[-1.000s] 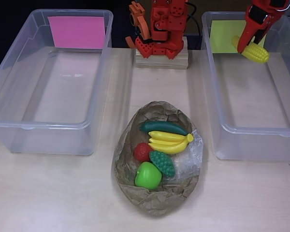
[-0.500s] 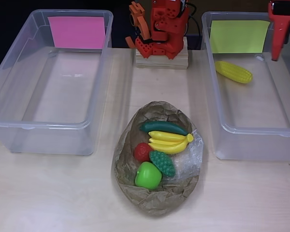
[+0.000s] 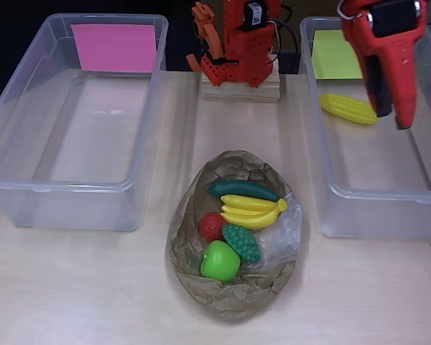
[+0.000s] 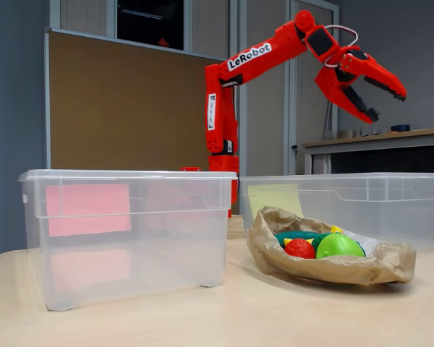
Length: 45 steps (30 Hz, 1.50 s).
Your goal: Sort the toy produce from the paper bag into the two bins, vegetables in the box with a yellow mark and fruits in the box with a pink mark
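One vegetable is sorted: the toy corn cob (image 3: 348, 108) lies inside the yellow-marked bin (image 3: 330, 183), near its back wall. The pink-marked bin (image 3: 57, 188) holds nothing yet. Left in the paper bag (image 3: 230, 298) on the counter (image 3: 93, 287) are a cucumber (image 3: 241, 190), a banana bunch (image 3: 253, 210), a red fruit (image 3: 211, 226), a bumpy green piece (image 3: 241, 243) and a green apple (image 3: 220, 261). The claw (image 4: 380, 101) hangs released and empty high above the yellow-marked bin, jaws spread. By my judgement, most of the sorting remains.
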Motion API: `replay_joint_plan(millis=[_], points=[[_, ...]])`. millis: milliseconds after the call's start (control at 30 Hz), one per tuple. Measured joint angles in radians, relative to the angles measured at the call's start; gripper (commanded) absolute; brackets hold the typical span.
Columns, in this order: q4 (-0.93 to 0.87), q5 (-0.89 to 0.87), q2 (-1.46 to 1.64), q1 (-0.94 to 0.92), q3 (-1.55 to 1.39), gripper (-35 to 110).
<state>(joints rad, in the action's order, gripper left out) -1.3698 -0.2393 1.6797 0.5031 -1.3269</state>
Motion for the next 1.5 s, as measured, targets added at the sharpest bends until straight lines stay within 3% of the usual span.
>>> replay_joint_plan(millis=[167,367,633,1100,1500], points=[[-0.028,0.031,-0.075,-0.206,0.018,35],[0.084,-0.087,-0.15,-0.316,-0.1,38],[0.345,-0.29,-0.213,-0.321,-0.334,40],[0.437,-0.316,-0.428,-0.36,-0.261,31],[0.462,-0.43,-0.531,-0.336,-0.264,38]])
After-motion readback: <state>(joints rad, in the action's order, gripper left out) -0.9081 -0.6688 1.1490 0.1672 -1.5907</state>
